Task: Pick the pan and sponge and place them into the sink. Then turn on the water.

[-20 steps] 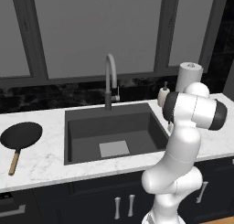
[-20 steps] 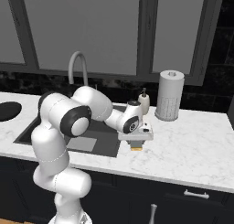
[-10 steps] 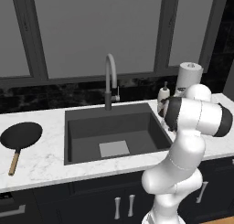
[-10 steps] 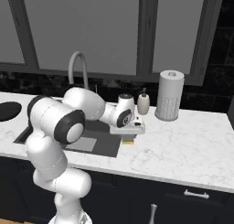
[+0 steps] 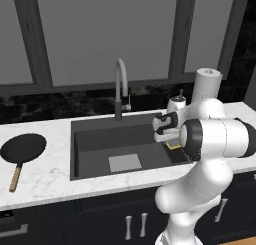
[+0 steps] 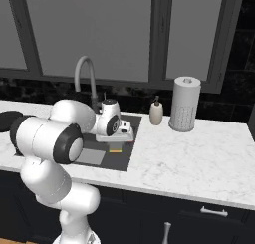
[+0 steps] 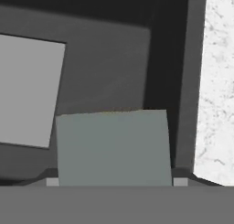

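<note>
While over the sink, claw gripping sponge, faucet behind.

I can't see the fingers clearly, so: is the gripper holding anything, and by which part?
The gripper holds the sponge over the sink's right end; the exact part cannot be told.

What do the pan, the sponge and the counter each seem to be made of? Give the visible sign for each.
Pan: likely dark metal, matte black bowl; handle looks like light wood, tan.
Sponge: probably foam, yellow body with a duller grey face; held in the gripper over the sink.
Counter: seemingly polished marble, white with grey veins.
</note>
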